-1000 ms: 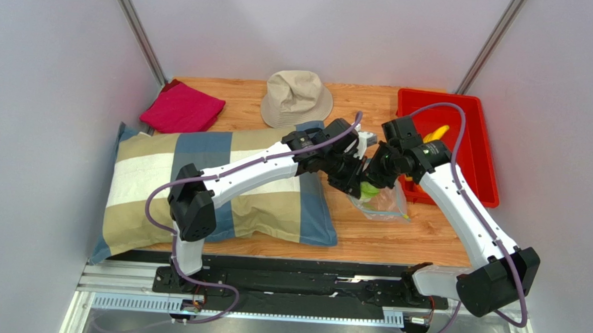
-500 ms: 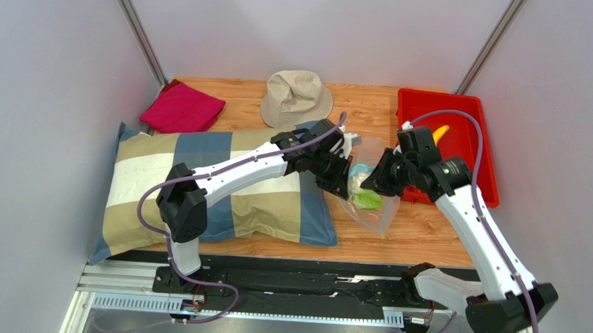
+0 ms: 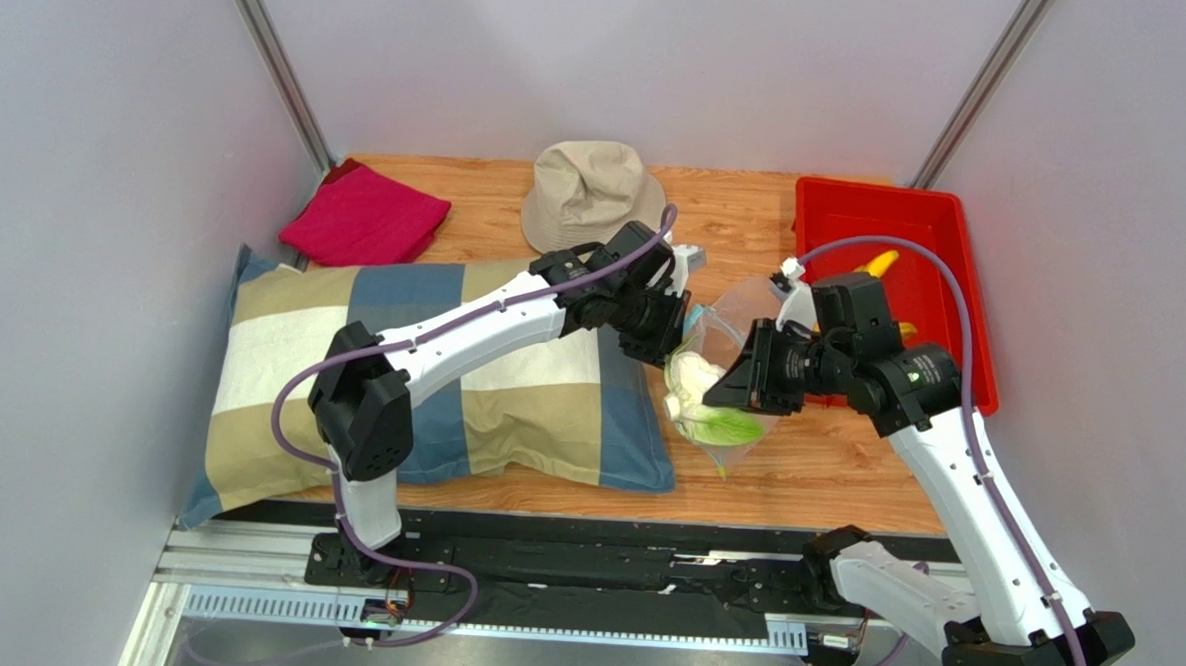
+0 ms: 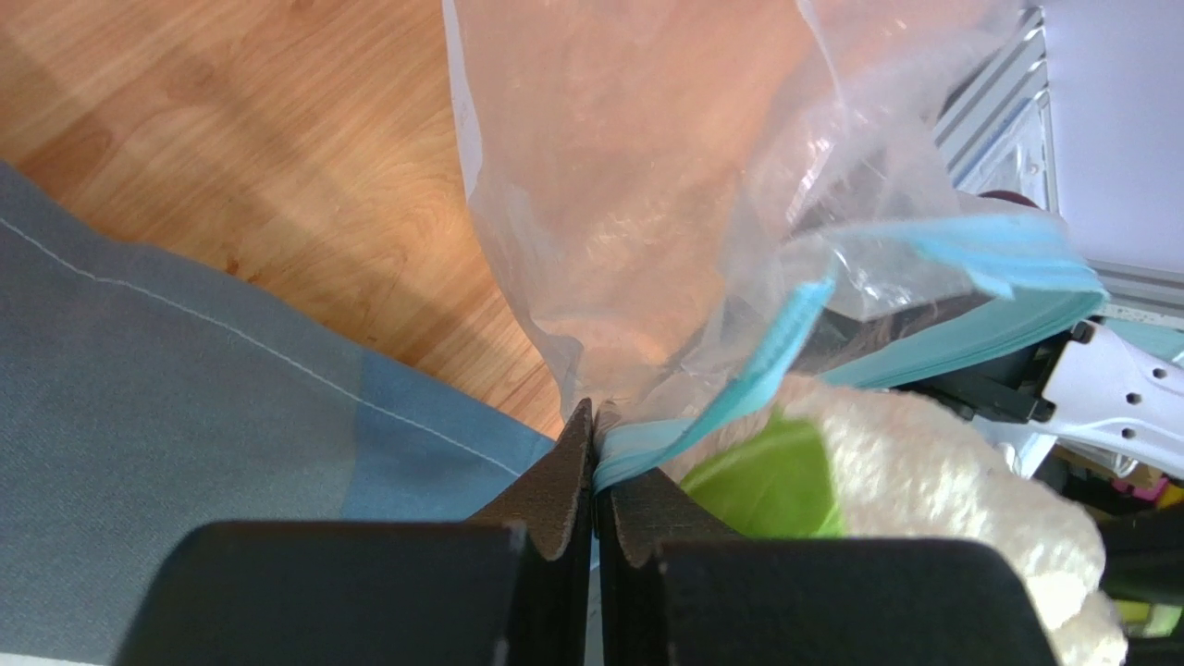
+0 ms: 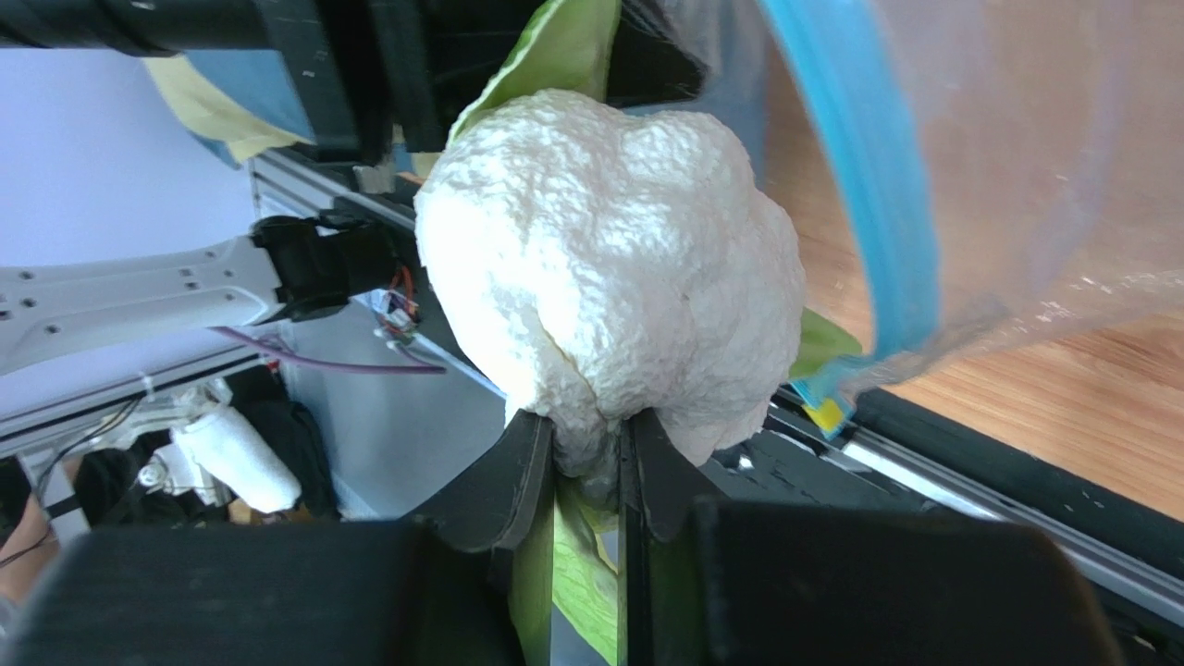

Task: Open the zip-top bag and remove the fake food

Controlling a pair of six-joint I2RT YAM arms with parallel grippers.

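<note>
The bag (image 4: 612, 194) hangs above the table right of centre, midway between far and near edges, its zip strip pinched tight in the left gripper (image 4: 595, 433). The cauliflower (image 5: 612, 278), at the bag's mouth, is clamped by the right gripper (image 5: 585, 441).

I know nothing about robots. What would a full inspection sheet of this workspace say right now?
Surface: wooden table.
Job's things: clear zip-top bag with a light blue strip, mouth open; white-and-green toy cauliflower at its mouth; yellow toy banana in the red plastic tray.
Clutter: plaid pillow, magenta folded cloth, beige bucket hat.
Grippers: left gripper shut on the bag's strip; right gripper shut on the cauliflower.
Cables: purple cables looping along both arms.
Surroundings: pale grey walls, two metal posts.
</note>
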